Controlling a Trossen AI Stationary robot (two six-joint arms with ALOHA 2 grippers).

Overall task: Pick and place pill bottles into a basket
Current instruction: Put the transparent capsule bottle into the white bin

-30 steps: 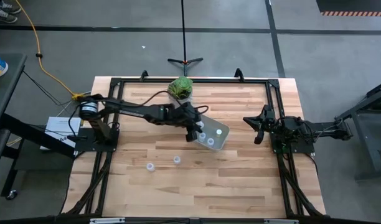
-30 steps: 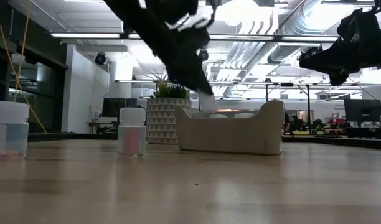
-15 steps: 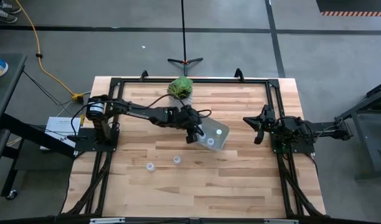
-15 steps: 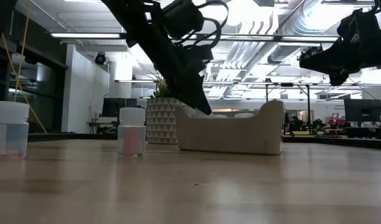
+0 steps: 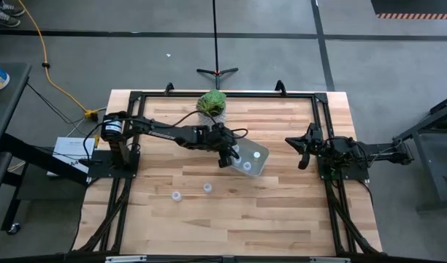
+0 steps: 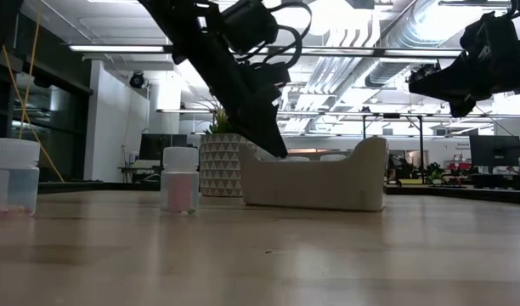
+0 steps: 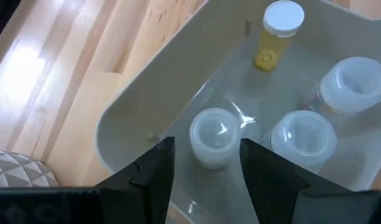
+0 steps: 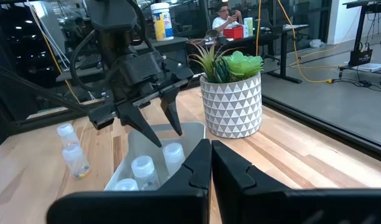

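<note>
A: How many small cylindrical whitish translucent plastic pill bottles [image 7: 213,135]?

B: Six. Four stand inside the bin, one of them yellowish with a white cap [image 7: 274,37]. Two more stand out on the wooden table, one [image 5: 177,196] and another [image 5: 207,188].

A: And bins?

B: One pale grey-blue translucent rectangular plastic basket [image 7: 147,106]. Also one white triangle-patterned pot [image 5: 212,104] with a green plant.
</note>
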